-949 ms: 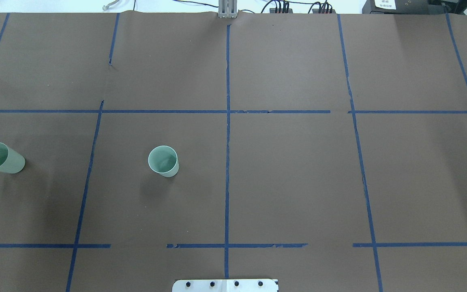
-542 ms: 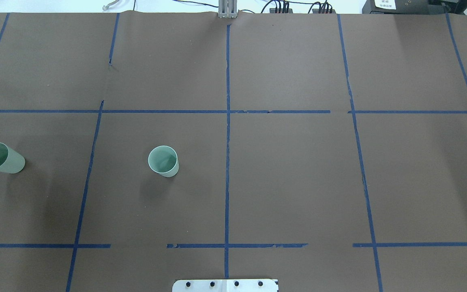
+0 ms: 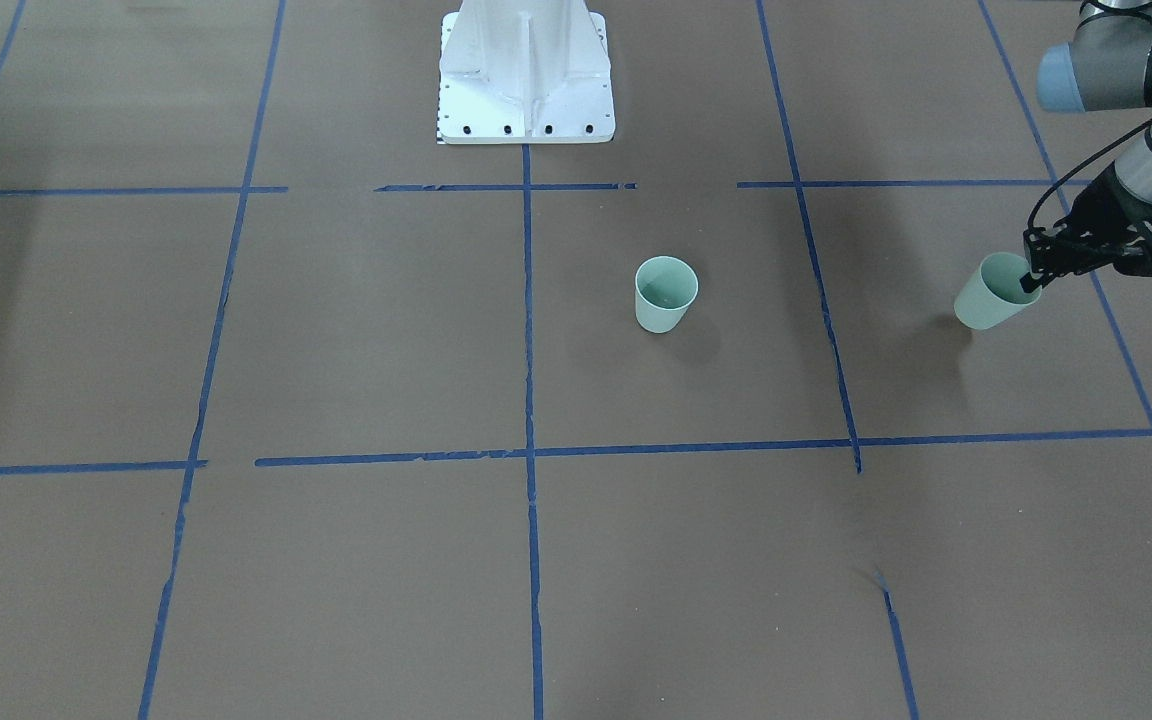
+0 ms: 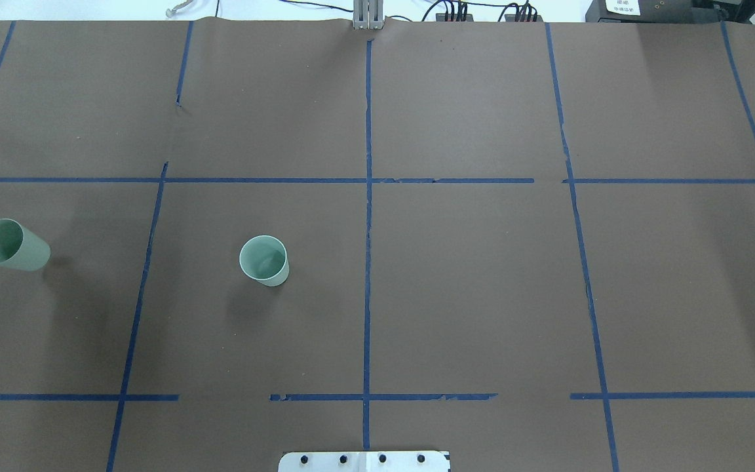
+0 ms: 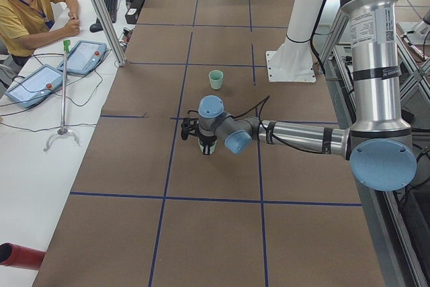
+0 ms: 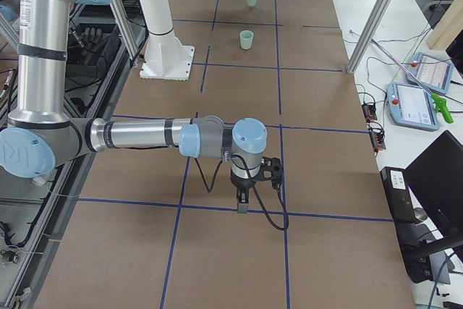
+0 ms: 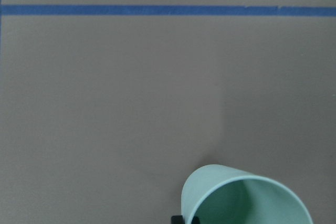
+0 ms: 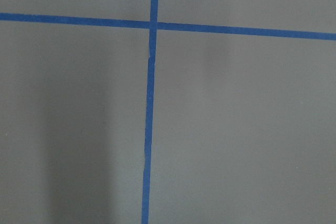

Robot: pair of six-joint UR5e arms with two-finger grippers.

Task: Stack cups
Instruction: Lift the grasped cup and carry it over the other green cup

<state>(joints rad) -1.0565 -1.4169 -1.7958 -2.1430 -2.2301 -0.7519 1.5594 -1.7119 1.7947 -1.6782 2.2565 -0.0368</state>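
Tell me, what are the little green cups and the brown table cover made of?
The tilted cup and the standing cup look like plastic: smooth, evenly pale mint, with thin rims. The brown table cover seems to be matte paper; it shows no shine and small creases. The blue lines look like tape, frayed in spots.

An operator (image 5: 30,8) in yellow sits by two tablets (image 5: 82,56) beside the blue-taped table (image 4: 482,295).
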